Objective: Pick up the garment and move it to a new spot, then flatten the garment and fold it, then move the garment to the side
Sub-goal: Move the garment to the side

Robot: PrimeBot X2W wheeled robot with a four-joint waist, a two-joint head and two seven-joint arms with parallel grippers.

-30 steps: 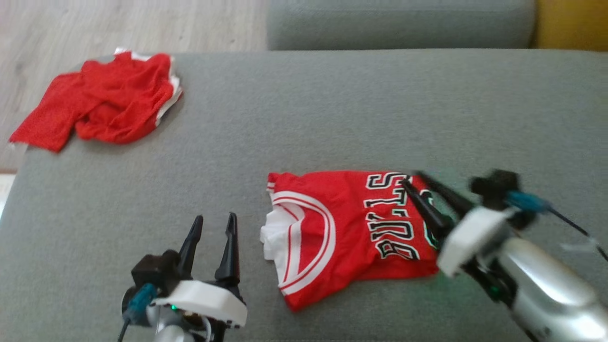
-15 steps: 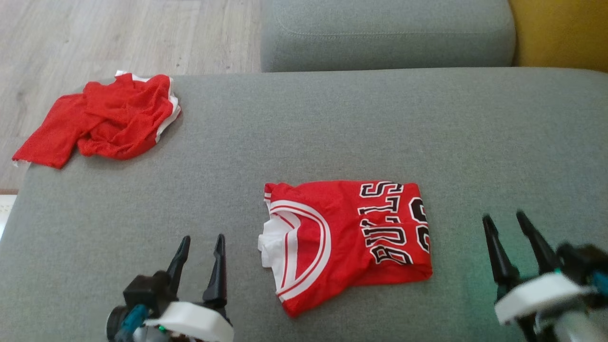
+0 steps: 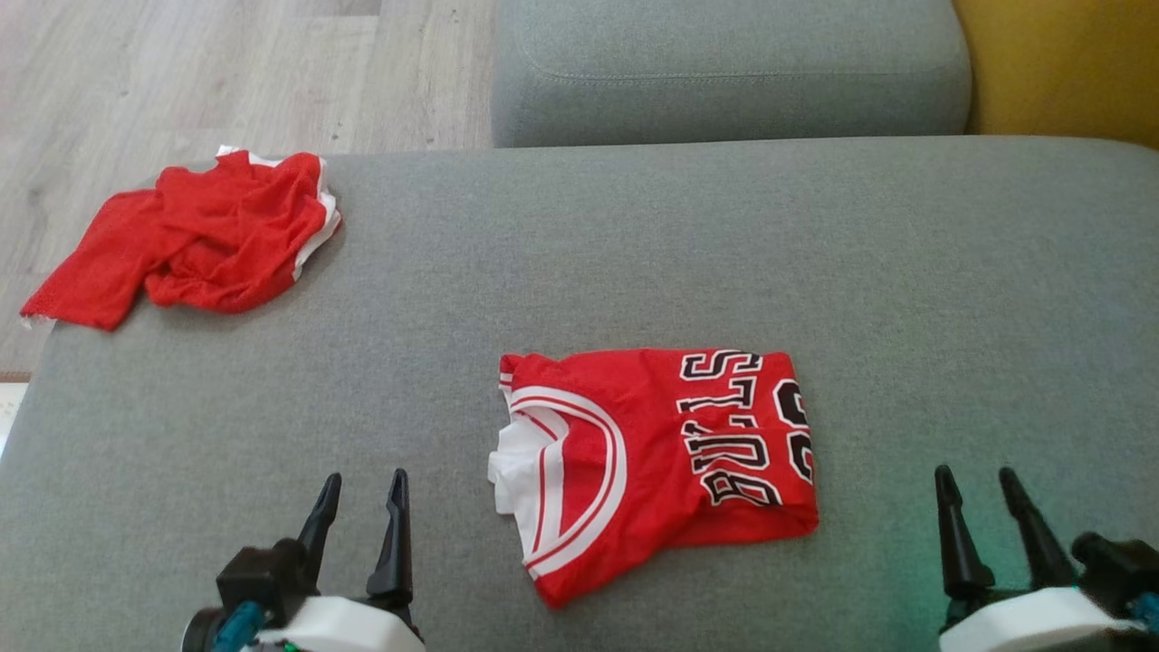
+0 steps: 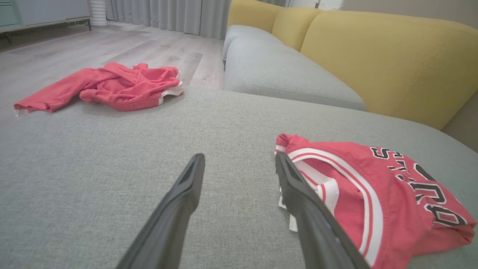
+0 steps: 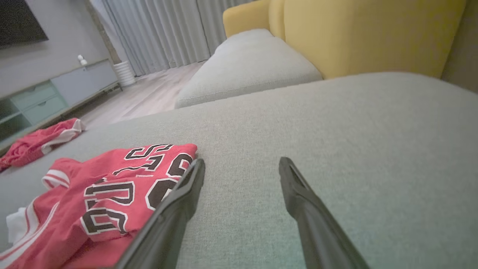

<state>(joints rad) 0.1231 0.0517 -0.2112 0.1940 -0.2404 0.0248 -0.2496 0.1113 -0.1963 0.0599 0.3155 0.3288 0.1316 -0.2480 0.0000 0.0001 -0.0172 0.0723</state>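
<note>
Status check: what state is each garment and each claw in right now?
jersey: folded, lying on the grey cushion, touched by neither claw.
red garment: crumpled, unfolded, at the cushion's far left corner, one end past the edge.
left claw: open, empty, left of the jersey.
right claw: open, empty, right of the jersey.

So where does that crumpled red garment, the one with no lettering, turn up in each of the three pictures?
Head view: crumpled red garment at upper left, on the grey cushion's far left corner.
Left wrist view: the garment lies upper left.
Right wrist view: the garment is at the left edge, partly cut off.
Shared landmark: the folded jersey with black lettering, nearer the robot.
</note>
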